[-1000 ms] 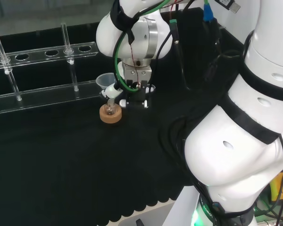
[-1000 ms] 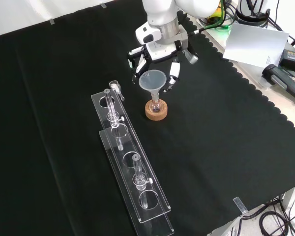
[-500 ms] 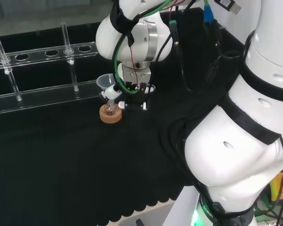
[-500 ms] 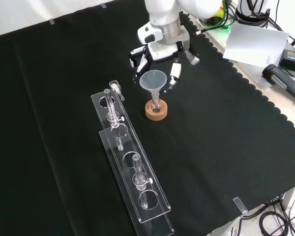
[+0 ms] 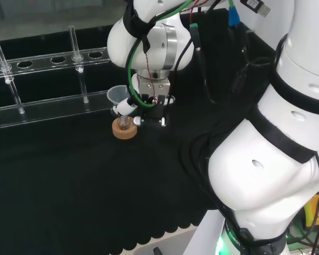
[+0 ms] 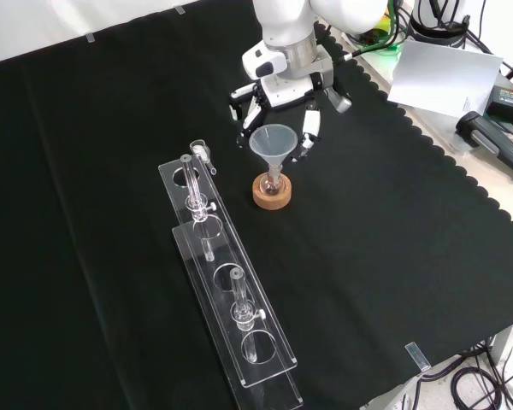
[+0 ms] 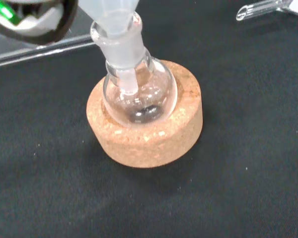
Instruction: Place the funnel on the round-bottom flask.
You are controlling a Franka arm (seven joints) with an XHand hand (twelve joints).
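A clear plastic funnel (image 6: 274, 141) stands with its stem down in the neck of a small round-bottom flask (image 6: 271, 181), which rests on a cork ring (image 6: 272, 196). The hand (image 6: 282, 85) hangs just behind and over the funnel, fingers spread on either side of the bowl. In the head view a white fingertip (image 5: 126, 106) lies against the funnel (image 5: 117, 95) just under its bowl, above the flask (image 5: 124, 123). The wrist view shows the stem inside the flask (image 7: 139, 94), the funnel (image 7: 111, 12) at the neck's rim and the cork ring (image 7: 149, 139) below.
A long clear rack (image 6: 222, 282) with a few glass tubes lies left of the flask in the front view and stands behind it in the head view (image 5: 48, 106). Paper and devices (image 6: 445, 73) lie past the cloth's scalloped edge.
The hand has opened a little around the funnel, and the funnel still sits in the flask's neck. The flask and cork ring have stayed put.
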